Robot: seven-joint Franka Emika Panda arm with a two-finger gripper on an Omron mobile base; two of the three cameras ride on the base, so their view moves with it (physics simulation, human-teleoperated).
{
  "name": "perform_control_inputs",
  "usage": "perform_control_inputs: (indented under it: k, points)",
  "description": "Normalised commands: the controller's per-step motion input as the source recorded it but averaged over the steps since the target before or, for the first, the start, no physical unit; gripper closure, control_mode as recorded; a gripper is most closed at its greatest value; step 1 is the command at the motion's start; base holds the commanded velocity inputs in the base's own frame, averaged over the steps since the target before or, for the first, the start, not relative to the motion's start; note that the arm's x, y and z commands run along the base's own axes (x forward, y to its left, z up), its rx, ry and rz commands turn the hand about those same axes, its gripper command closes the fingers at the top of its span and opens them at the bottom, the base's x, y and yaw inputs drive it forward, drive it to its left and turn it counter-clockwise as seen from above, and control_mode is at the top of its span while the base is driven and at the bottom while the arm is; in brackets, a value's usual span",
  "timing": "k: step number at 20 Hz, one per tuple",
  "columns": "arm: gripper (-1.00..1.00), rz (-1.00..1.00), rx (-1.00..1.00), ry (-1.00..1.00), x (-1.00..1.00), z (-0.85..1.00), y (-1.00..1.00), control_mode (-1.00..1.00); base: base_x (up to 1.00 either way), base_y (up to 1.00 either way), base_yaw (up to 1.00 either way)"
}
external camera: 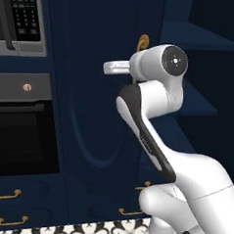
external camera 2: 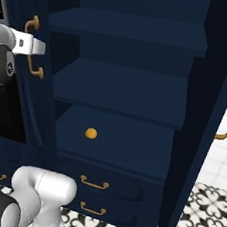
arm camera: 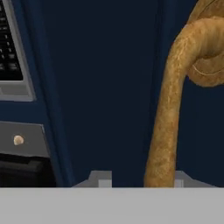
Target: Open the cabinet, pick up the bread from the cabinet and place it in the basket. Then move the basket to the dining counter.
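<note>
With the cabinet [external camera 2: 124,86] open, the gripper [arm camera: 138,179] seems parted astride the left door's handle [arm camera: 168,122], gripping nothing; next, pull that door open.

Dark navy cabinet [external camera 2: 124,86] with curved brass handle [arm camera: 168,113]. Golden yellow-orange bread [external camera 2: 91,133]. White arm [external camera: 184,167] with dark joints. Black-and-white patterned floor tiles [external camera 2: 204,212]. Black oven [external camera: 20,132], grey trim.
</note>
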Motion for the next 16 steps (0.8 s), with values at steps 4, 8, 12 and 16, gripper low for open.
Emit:
perform_control_inputs:
  k: [4, 8, 12, 16]
  points:
    - [1.0, 0.0, 0.0, 0.0, -0.97, -0.21, 1.0, -1.0, 0.0, 0.0, 0.0]
    - [1.0, 0.0, 0.0, 0.0, -0.86, -0.14, 1.0, -1.0, 0.0, 0.0, 0.0]
    - [1.0, 0.0, 0.11, -0.04, -0.94, 0.07, 0.79, -1.0, 0.0, 0.0, 0.0]
    - [-1.0, 0.0, 0.31, -0.13, -1.0, 0.35, -0.24, -1.0, 0.0, 0.0, 0.0]
